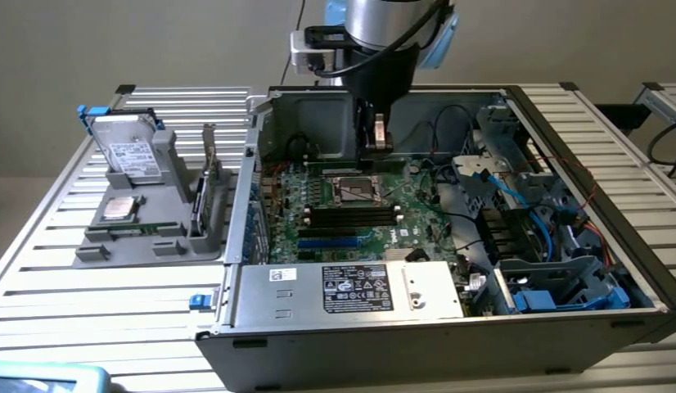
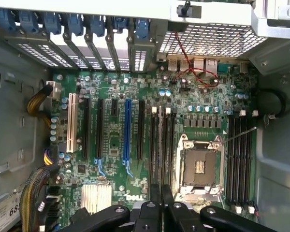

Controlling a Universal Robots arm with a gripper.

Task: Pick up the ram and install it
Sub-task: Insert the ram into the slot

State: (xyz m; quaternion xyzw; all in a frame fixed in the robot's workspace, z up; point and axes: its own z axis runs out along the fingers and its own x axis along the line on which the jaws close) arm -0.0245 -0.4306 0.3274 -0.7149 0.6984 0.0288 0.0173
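Exterior view: ram (image 1: pixel 131 231) in grey tray (image 1: pixel 93 255), motherboard (image 1: pixel 308 196) inside open case (image 1: pixel 316 348).

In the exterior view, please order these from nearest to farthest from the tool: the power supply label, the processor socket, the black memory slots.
1. Processor socket, on the board next to the tool.
2. Black memory slots, in front of the socket.
3. Power supply label, at the case's near edge.
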